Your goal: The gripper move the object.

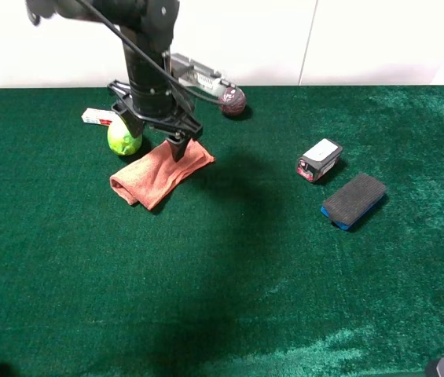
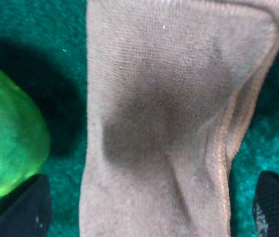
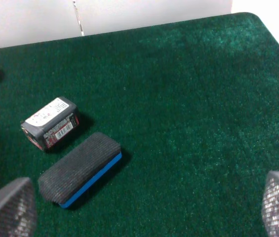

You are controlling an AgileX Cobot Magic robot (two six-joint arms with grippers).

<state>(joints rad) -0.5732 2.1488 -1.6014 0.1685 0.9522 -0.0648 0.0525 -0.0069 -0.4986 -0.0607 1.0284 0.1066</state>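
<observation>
The salmon-orange folded towel [image 1: 159, 173] lies on the green table left of centre. My left gripper [image 1: 155, 138] points down over the towel's far end, open, one dark finger on each side of it. In the left wrist view the towel [image 2: 169, 123] fills the middle between the two fingertips [image 2: 23, 207] of the left gripper [image 2: 149, 210], close above the cloth. The fingers do not touch the table. My right gripper [image 3: 144, 212] is open and empty, well apart from the towel, above the right side of the table.
A green round fruit [image 1: 123, 140] [image 2: 8, 143] sits right beside the towel's far left corner. A black-and-blue sponge [image 1: 354, 200] [image 3: 80, 168] and a black battery box [image 1: 320, 159] [image 3: 50, 122] lie at right. A dark red ball [image 1: 233, 102] and a small white box [image 1: 96, 116] are at the back.
</observation>
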